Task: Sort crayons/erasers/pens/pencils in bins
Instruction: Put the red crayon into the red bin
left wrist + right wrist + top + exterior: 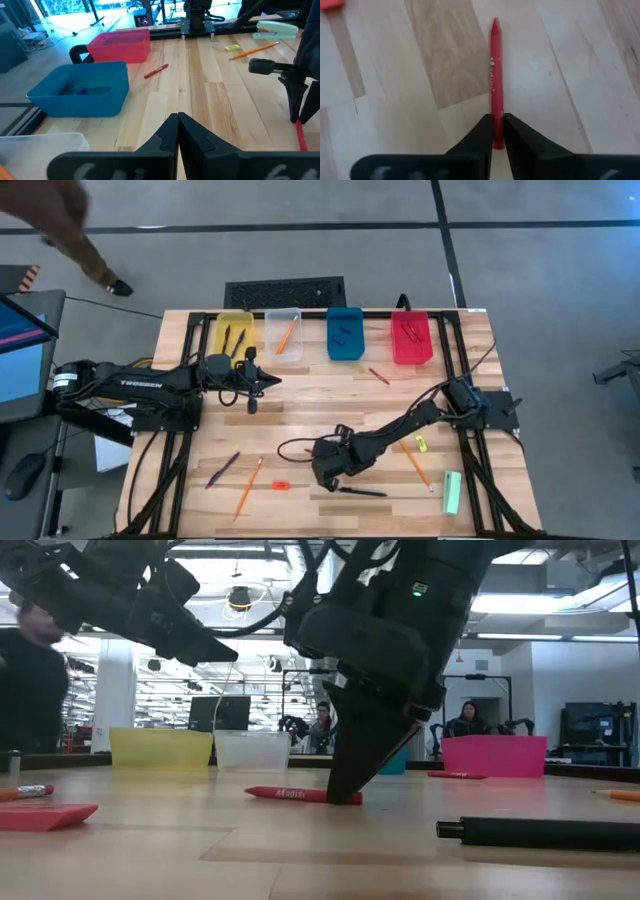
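A red crayon lies flat on the wooden table near its middle front, and shows in the low view too. My right gripper reaches down onto one end of it and is shut on it. My left gripper hangs shut and empty above the table's left-centre, clear of everything. The yellow bin, clear bin, blue bin and red bin stand in a row along the far edge. My right gripper pinches the crayon's end opposite its pointed tip between its two fingers. The fingers come steeply from above, one on each long side. The crayon lies flat on the table, its pointed end sticking out beyond the fingers.
Loose on the table: another crayon in front of the red bin, a black pen, a purple pen, orange pencils, a red-orange eraser, a yellow eraser and a pale green bar. A person walks by at the far left.
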Robot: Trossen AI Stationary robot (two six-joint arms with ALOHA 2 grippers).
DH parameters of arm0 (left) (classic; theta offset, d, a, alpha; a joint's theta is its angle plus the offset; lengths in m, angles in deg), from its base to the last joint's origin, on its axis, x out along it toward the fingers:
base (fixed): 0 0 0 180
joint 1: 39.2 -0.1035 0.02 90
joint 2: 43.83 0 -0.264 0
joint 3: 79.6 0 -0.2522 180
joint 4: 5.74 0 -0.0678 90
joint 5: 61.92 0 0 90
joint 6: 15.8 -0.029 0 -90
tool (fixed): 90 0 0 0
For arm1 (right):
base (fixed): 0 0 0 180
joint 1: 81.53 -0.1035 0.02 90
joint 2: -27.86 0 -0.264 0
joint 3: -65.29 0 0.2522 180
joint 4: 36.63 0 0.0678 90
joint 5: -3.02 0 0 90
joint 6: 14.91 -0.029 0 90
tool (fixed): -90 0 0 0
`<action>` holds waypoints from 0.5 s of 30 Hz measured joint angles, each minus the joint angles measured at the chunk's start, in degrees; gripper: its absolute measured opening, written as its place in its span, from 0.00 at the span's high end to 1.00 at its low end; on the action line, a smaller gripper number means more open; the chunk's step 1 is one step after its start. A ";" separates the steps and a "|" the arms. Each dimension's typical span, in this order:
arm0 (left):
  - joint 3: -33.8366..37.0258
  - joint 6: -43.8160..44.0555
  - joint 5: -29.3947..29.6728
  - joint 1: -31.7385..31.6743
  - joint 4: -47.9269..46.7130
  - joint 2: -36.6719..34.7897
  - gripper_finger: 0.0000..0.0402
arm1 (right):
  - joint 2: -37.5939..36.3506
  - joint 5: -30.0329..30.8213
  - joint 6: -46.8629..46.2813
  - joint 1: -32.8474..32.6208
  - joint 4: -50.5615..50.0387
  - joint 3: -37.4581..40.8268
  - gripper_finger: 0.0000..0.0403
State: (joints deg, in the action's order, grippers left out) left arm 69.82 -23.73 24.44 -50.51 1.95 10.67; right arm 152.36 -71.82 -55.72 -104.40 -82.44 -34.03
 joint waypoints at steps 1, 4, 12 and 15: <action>0.00 0.00 -0.02 0.00 0.00 0.00 1.00 | 0.04 -0.22 -1.08 0.25 -0.82 0.02 0.84; 0.00 0.02 -0.02 0.00 -0.01 0.00 1.00 | 0.07 -1.55 -4.40 1.25 -2.80 -0.04 0.84; 0.00 0.07 0.00 0.00 -0.17 0.00 1.00 | 0.00 -3.91 -7.38 3.39 -4.77 -0.04 0.83; 0.00 0.07 -0.01 0.00 -0.17 0.00 1.00 | -0.02 -3.98 -7.38 3.92 -4.81 -0.01 0.83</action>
State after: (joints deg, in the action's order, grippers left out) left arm 69.82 -23.66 24.43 -50.51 1.78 10.67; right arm 152.34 -75.80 -63.09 -100.48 -87.25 -34.03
